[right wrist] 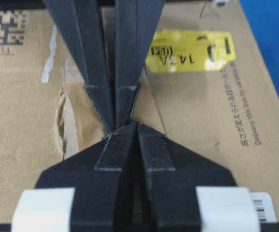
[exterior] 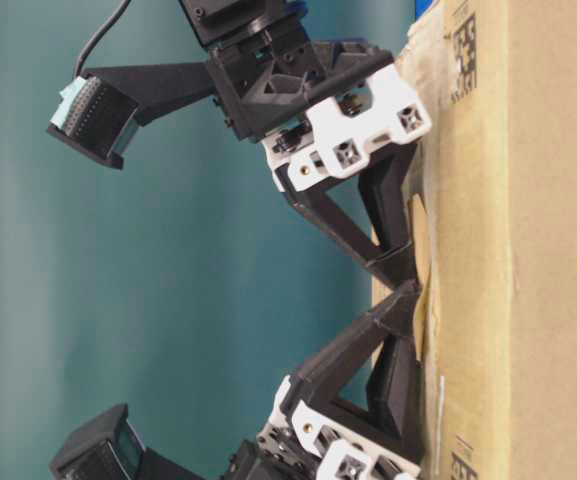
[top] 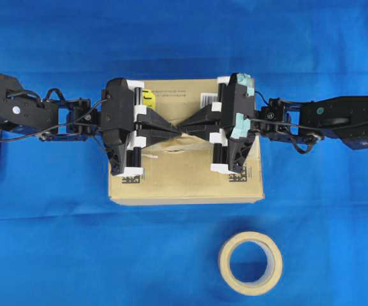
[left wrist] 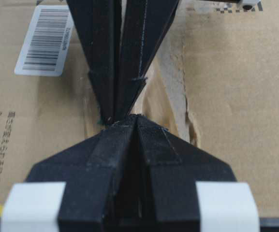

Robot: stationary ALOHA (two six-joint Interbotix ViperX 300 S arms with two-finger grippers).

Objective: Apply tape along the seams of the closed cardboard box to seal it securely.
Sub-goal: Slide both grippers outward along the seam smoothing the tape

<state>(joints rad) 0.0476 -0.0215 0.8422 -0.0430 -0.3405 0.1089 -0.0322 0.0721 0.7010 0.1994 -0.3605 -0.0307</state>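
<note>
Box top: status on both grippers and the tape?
Left gripper and right gripper shut, tips meeting over the cardboard box mid-top. Tape lies on the seam beneath the tips. Tape roll on the cloth, clear of the box.

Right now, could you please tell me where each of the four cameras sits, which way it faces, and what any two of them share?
Overhead: above the table, looking straight down on the cardboard box and tape roll; both arms show, left gripper meeting right gripper.
Table-level: low beside the box, image turned sideways; both grippers press at the box top.
Left wrist: on the left arm, facing along its shut gripper toward the barcode label.
Right wrist: mirrored, facing the yellow sticker.
Shared: both wrist views show the two gripper tips meeting over the tape.
</note>
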